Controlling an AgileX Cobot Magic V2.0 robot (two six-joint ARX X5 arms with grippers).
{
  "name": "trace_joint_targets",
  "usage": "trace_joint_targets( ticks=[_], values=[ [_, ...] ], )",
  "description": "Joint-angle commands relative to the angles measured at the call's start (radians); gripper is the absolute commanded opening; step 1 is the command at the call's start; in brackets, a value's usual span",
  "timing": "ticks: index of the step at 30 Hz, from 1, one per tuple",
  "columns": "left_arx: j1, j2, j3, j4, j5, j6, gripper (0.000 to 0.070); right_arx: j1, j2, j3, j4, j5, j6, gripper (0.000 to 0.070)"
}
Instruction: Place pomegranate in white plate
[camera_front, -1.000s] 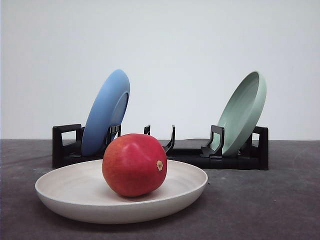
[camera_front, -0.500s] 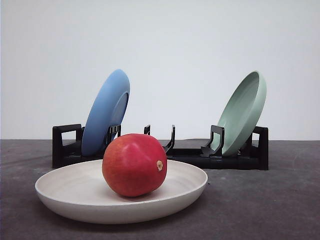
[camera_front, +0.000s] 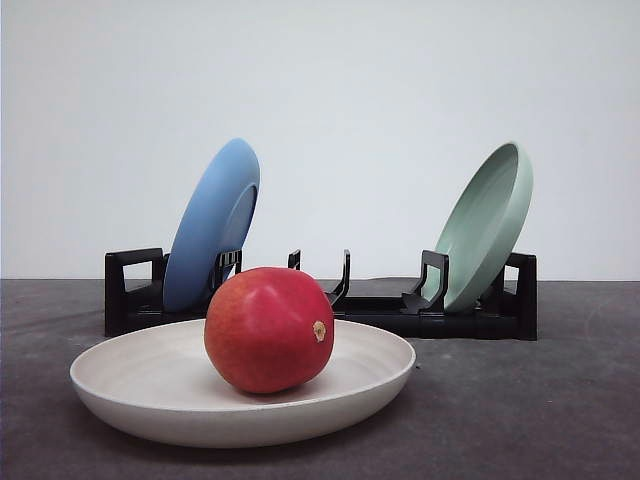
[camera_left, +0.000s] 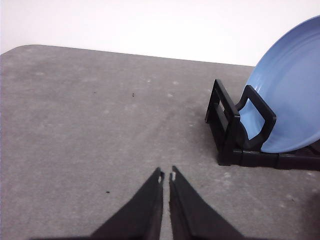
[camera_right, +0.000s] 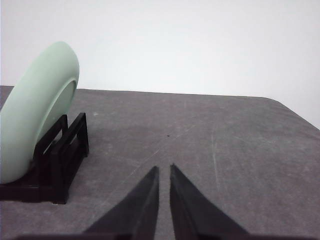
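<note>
The table (camera_front: 560, 420), a dark grey mottled surface with faint scuffs, runs back to a plain white wall (camera_front: 400, 100); nothing else of the room can be made out. Across the back stands a black rack (camera_front: 380, 315), holding a blue plate (camera_front: 205, 230) tilted at its left end and a green plate (camera_front: 485, 225) tilted at its right, with the middle slots bare. In front of it lies the white plate (camera_front: 130, 385), flat on the table, and the pomegranate (camera_front: 268, 330) sits inside it, a little left of centre, stem spot turned to the right, resting on the plate's floor with nothing touching it. By the look of things the placing is done and the fruit is released. The left gripper (camera_left: 166, 176) hovers over bare table near the rack's blue-plate end, its jaws drawn almost together with only a thin slit between, gripping nothing. The right gripper (camera_right: 164, 169) is likewise narrowed to a slim gap and empty, near the green-plate end. What remains, I judge, is only to keep both arms clear and not jog the plate.
</note>
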Motion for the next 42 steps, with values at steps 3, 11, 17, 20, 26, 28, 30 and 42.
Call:
trace_joint_targets(
  ticks=[3,11,17,20,26,28,30,42],
  values=[
    [-0.002,0.000,-0.009,0.012,-0.001,0.000,0.0000,0.000,-0.001,-0.004,0.016,0.001,0.011,0.0036],
    [-0.002,0.000,-0.009,0.012,-0.001,0.000,0.0000,0.000,-0.001,-0.004,0.016,0.001,0.011,0.0036],
    [-0.002,0.000,-0.009,0.012,0.000,0.000,0.0000,0.000,-0.001,-0.004,0.016,0.001,0.011,0.0036],
    [-0.002,0.000,-0.009,0.012,-0.001,0.000,0.0000,0.000,-0.001,-0.004,0.016,0.001,0.011,0.0036],
    [-0.002,0.000,-0.009,0.012,-0.001,0.000,0.0000,0.000,-0.001,-0.004,0.016,0.001,0.011,0.0036],
    [-0.002,0.000,-0.009,0.012,-0.001,0.000,0.0000,0.000,-0.001,-0.004,0.016,0.001,0.011,0.0036],
    [-0.002,0.000,-0.009,0.012,-0.001,0.000,0.0000,0.000,-0.001,-0.004,0.016,0.001,0.011,0.0036],
    [-0.002,0.000,-0.009,0.012,-0.001,0.000,0.0000,0.000,-0.001,-0.004,0.016,0.001,0.011,0.0036]
  ],
)
